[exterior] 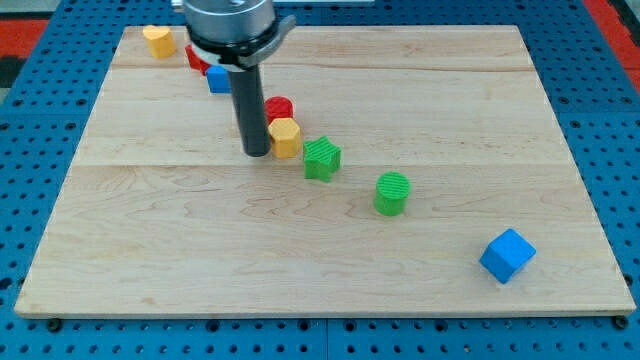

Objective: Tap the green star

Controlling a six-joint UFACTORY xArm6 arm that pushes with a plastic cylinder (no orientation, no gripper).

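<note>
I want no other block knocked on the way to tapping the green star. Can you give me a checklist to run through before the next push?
1. Green star in view, unobstructed from above: ok.
2. My tip located: ok, at the view's left of the star.
3. Tip not yet touching the star: ok, apart.
4. Straight path to the star clear: not ok, the yellow block sits partly between them.
5. Red block out of the way: ok, behind the yellow one.
6. Green cylinder clear of the star: ok.

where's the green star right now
The green star sits near the board's middle, just right of the yellow block beside my tip, with the green cylinder further right.
</note>
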